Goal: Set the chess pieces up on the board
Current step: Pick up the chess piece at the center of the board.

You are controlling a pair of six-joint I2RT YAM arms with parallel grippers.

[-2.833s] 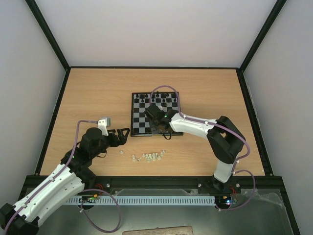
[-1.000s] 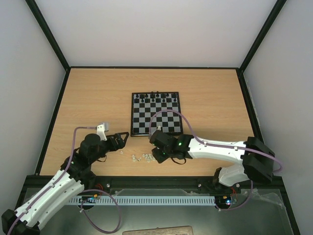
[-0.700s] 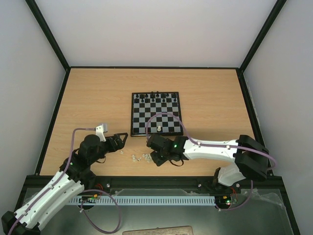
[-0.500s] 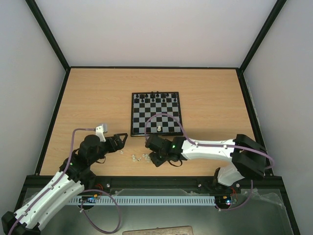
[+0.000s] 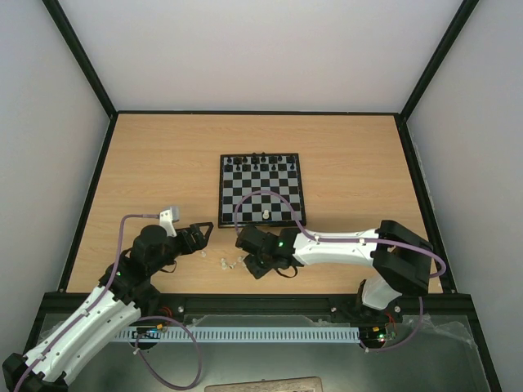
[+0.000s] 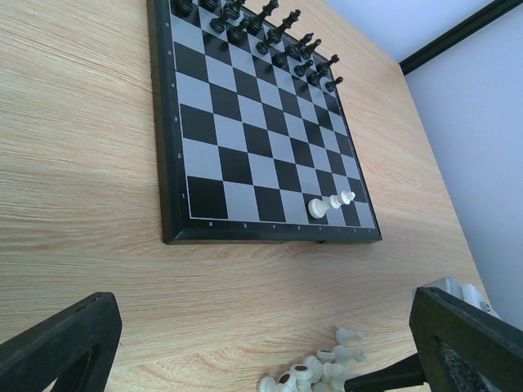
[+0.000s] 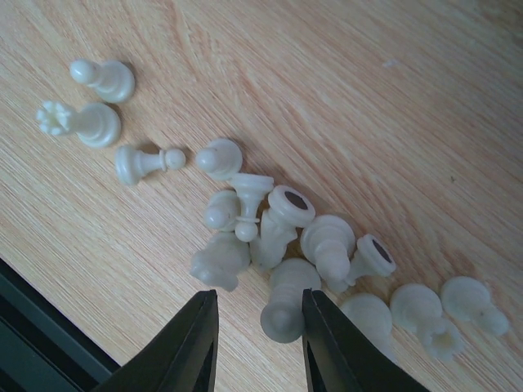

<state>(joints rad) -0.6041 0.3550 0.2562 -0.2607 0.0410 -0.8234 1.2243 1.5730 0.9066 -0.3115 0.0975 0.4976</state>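
One chess piece [image 7: 286, 309] lies just inside the right gripper [image 7: 260, 327], narrow yet empty; centring on it alone should spare neighbours [image 7: 327, 241].

White-shelled left arm [image 5: 88, 315] and right arm [image 5: 343, 249], black joints, looping purple cables [image 5: 262, 193].

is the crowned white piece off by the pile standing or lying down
Standing: the right wrist view shows the crowned white piece from above, crown raised and base on the table.
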